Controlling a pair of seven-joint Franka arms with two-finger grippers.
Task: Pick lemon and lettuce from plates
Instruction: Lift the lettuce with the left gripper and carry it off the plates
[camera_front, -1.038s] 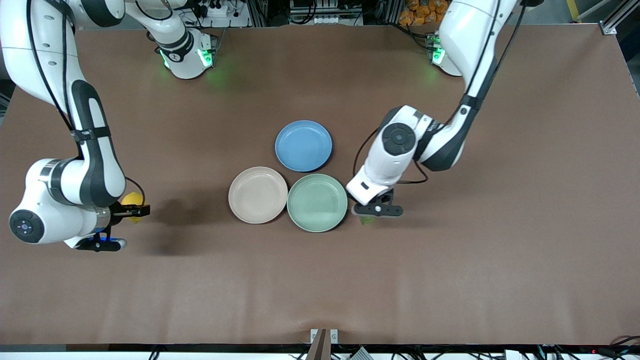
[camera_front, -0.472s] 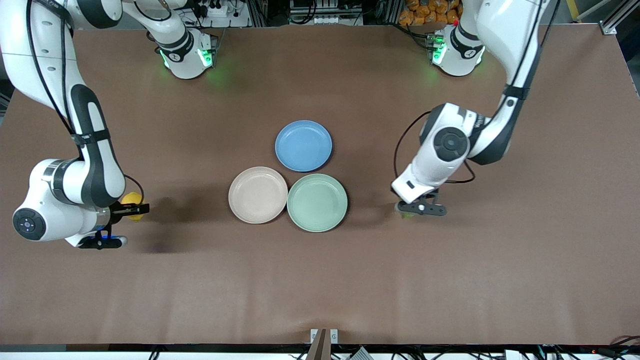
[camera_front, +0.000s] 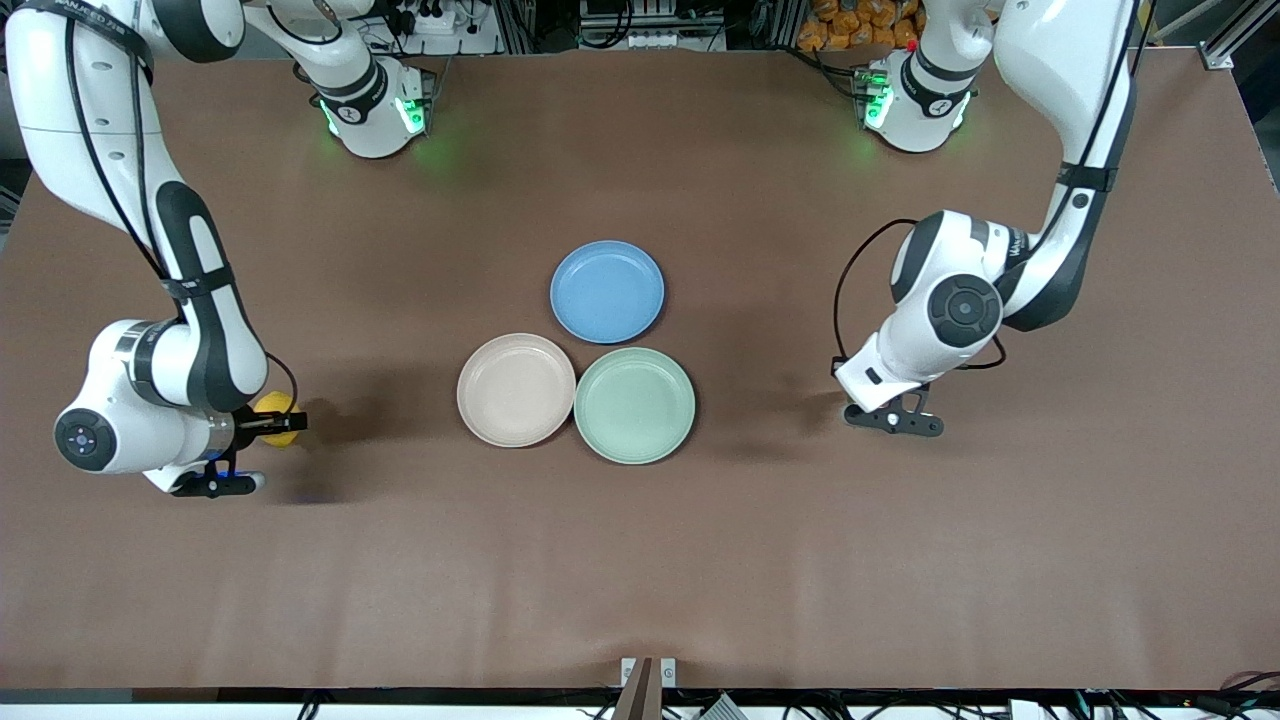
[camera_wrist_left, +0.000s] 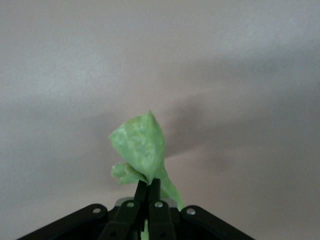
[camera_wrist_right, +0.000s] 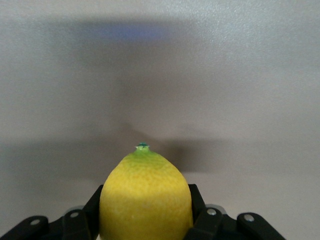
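The right gripper (camera_front: 275, 424) is clamped on the small oval bright yellow lemon (camera_front: 277, 412), its black fingers (camera_wrist_right: 197, 202) pressed against both flanks of the fruit; it hangs over bare brown tabletop (camera_front: 640, 560) at about nine o'clock from the plates, toward the right arm's end of the table. The left gripper (camera_wrist_left: 148, 187) has its fingers pinched almost together on the stem end of the small wrinkly pale green lettuce leaf (camera_wrist_left: 140, 150), which sticks out past the tips; it is over bare table at about three o'clock from the plates, toward the left arm's end.

At the table's centre the round shallow beige-pink plate (camera_front: 516, 390) and the round shallow mint green plate (camera_front: 634, 404) lie touching, both bare, with a round blue plate (camera_front: 606, 291), also bare, at twelve o'clock from them.

Judged from this, the picking is done: both items are off their plates and in hand. If anything is left, it is setting them down somewhere, which the task does not specify.
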